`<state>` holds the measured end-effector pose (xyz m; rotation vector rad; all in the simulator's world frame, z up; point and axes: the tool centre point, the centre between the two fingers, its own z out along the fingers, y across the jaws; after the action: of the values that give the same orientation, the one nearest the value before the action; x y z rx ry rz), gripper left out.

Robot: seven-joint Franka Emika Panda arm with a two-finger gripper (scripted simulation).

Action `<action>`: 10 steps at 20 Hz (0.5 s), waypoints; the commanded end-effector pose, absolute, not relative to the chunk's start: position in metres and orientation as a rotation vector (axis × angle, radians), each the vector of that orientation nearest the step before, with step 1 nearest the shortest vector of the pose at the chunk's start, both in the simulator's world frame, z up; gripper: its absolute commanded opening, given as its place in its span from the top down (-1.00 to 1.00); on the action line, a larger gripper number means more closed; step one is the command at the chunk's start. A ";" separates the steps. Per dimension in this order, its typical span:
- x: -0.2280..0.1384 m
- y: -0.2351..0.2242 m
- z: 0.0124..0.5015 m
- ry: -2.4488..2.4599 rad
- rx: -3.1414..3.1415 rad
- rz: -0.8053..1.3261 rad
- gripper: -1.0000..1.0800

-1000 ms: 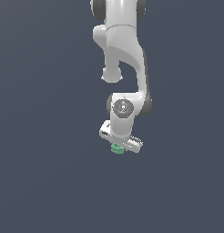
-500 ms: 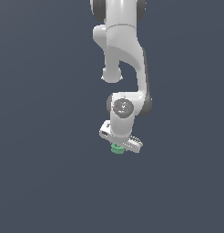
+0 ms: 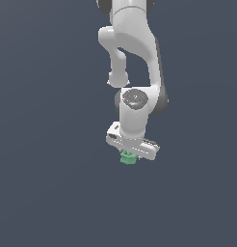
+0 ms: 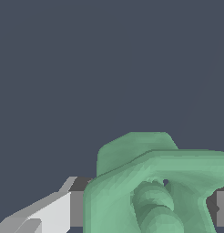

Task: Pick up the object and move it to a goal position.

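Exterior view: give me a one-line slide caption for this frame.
White Panda arm points straight down over a plain dark grey ground, its tool shut on a small mint-green object.

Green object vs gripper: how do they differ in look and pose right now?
Colour: the object is mint green; the gripper is white with grey parts.
Shape: the object is an irregular rounded chunk; the gripper body is a straight bar.
Pose: the gripper hangs from the arm; the object sits directly under it, between the fingers.
Both look matte.
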<state>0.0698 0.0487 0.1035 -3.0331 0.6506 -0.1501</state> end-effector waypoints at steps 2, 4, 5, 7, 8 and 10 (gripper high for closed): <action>0.084 0.058 0.148 0.606 -3.011 -0.251 1.00; 0.092 0.064 0.179 0.576 -2.993 -0.318 1.00; 0.095 0.067 0.196 0.559 -2.983 -0.355 1.00; 0.101 0.074 0.232 0.524 -2.960 -0.431 1.00; 0.104 0.077 0.250 0.506 -2.947 -0.469 1.00; 0.106 0.084 0.287 0.470 -2.920 -0.544 1.00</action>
<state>0.1043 0.0790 0.2588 -2.9406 0.4976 -0.4862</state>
